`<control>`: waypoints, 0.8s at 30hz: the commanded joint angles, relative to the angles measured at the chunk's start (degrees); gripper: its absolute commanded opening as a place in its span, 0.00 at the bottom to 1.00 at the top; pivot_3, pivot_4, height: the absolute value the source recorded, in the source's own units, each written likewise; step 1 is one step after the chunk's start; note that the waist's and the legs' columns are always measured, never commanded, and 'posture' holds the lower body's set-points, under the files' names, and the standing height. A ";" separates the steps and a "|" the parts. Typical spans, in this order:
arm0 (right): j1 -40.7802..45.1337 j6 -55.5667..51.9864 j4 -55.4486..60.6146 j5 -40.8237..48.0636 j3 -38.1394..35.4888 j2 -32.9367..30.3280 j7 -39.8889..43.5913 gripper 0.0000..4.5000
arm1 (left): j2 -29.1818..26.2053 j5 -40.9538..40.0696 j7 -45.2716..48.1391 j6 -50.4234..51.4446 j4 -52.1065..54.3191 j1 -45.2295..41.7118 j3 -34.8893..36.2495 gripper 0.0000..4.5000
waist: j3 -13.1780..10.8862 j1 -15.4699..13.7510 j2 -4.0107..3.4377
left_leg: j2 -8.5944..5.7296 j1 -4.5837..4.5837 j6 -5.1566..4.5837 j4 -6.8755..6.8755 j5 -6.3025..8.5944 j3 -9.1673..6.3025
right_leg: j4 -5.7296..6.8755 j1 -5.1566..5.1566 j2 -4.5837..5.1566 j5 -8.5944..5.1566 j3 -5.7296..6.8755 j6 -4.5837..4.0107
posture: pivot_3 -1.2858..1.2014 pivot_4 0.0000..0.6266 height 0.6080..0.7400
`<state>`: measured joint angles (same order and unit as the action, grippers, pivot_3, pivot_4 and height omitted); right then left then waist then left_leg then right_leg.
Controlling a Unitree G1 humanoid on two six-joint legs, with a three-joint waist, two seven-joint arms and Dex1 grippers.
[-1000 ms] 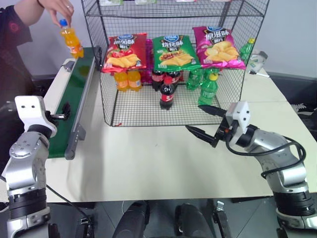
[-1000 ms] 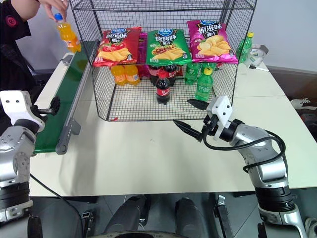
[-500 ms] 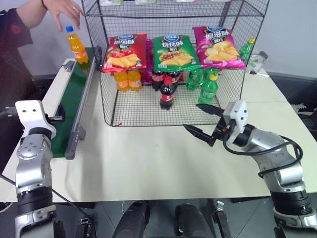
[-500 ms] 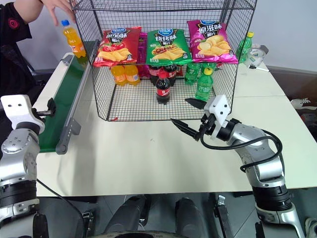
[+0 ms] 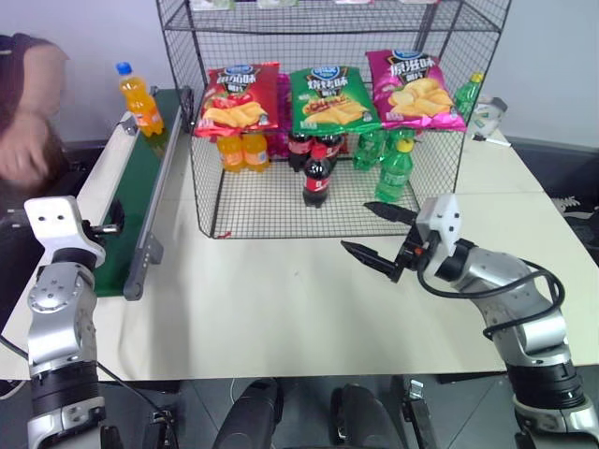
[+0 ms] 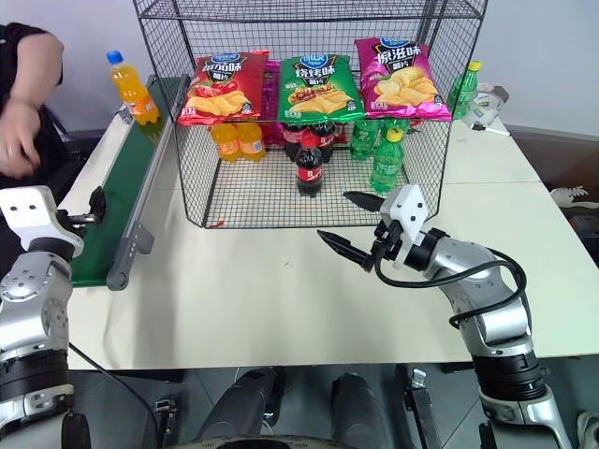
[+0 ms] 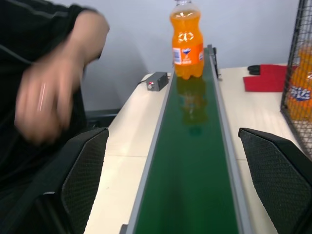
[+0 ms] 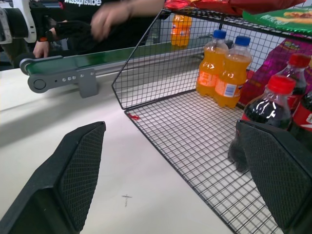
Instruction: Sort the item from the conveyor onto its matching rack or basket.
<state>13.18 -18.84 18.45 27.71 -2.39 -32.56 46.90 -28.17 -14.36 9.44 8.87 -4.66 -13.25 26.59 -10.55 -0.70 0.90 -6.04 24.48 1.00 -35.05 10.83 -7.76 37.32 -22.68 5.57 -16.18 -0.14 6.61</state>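
The person's hand (image 5: pixel 23 154) has let go and pulled back toward nine o'clock, so the orange soda bottle (image 5: pixel 138 98) now stands alone at the belt's (image 5: pixel 131 201) far end, near eleven o'clock, beside the rack (image 5: pixel 208 201). Both sets of fingers, left (image 7: pixel 170 185) and right (image 5: pixel 379 238), are released and empty; judging by this, pickup waits on the belt.

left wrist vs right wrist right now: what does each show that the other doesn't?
Left wrist alone: a small grey box beside the rail. Right wrist alone: two orange soda bottles and cola bottles on the rack's bottom tier. Both: the green belt, the orange soda bottle upright at its far end, the person's blurred hand, and open fingers.
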 commanded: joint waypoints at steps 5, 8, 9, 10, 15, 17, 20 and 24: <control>-0.95 0.55 3.26 0.95 -0.05 0.72 -0.05 1.00 | -1.41 0.03 1.06 -2.80 -1.50 -0.34 1.22 0.99 | 0.00 0.00 0.00 | 0.00 0.00 0.00 0.00 0.00 0.00 | 0.00 0.00 0.00 0.00 0.00 0.00 | 0.52 0.24 1.00; -0.62 0.64 2.92 0.82 0.11 0.88 -0.08 1.00 | -1.54 0.08 1.21 -2.75 -2.38 -0.43 1.20 0.99 | 0.00 0.00 0.00 | 0.00 0.00 0.00 0.00 0.00 0.00 | 0.00 -0.01 0.00 0.00 0.01 0.00 | 0.52 0.24 1.00; -0.56 0.73 2.81 0.76 0.13 0.92 -0.05 1.00 | -1.57 0.07 1.24 -2.78 -2.58 -0.43 1.20 0.99 | 0.00 0.00 0.00 | 0.00 0.00 0.00 0.00 0.00 0.00 | 0.00 0.00 0.00 0.00 0.00 0.00 | 0.52 0.24 1.00; -0.57 0.85 2.67 0.70 0.14 0.94 0.02 1.00 | -1.52 -0.18 1.41 -2.78 -2.70 -0.44 1.27 0.99 | 0.00 0.01 0.00 | 0.00 0.00 0.00 0.00 0.00 0.00 | 0.00 -0.01 -0.01 0.00 0.01 0.00 | 0.52 0.24 1.00; -0.79 1.41 2.22 0.50 0.16 0.99 0.43 1.00 | -1.39 -1.21 2.46 -2.79 -2.44 0.00 1.47 0.99 | 0.00 0.00 0.00 | 0.00 0.00 0.00 -0.01 0.00 0.00 | 0.00 0.00 0.00 0.00 0.01 0.00 | 0.52 0.24 1.00; -0.83 1.57 2.11 0.50 0.19 0.97 0.52 1.00 | -1.37 -1.45 2.64 -2.74 -2.27 0.14 1.53 0.99 | 0.00 0.00 0.00 | 0.00 0.00 0.00 -0.01 0.00 0.00 | 0.00 -0.01 0.00 0.00 0.01 0.00 | 0.52 0.24 1.00; -1.18 1.91 2.06 0.44 0.13 0.93 0.67 1.00 | -1.27 -2.56 3.73 -2.40 -2.14 0.16 1.60 0.99 | 0.00 0.02 0.00 | 0.00 0.00 0.00 -0.01 0.00 0.00 | 0.00 0.00 0.00 0.00 0.01 0.00 | 0.52 0.24 1.00; -1.48 2.15 2.04 0.37 0.05 0.93 0.81 1.00 | -0.92 -3.86 4.46 -1.77 -1.95 0.03 1.73 0.99 | 0.00 0.01 0.00 | 0.00 0.00 0.00 -0.01 0.00 0.00 | 0.00 0.00 0.00 0.00 0.01 0.00 | 0.52 0.24 1.00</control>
<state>11.65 -18.09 19.45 27.79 -1.61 -32.08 47.63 -28.57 -17.16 13.61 7.38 -8.35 -13.20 26.59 -10.55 -0.69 0.90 -6.04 24.48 1.00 -35.06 10.83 -7.76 37.32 -22.68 5.57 -16.18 -0.14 6.61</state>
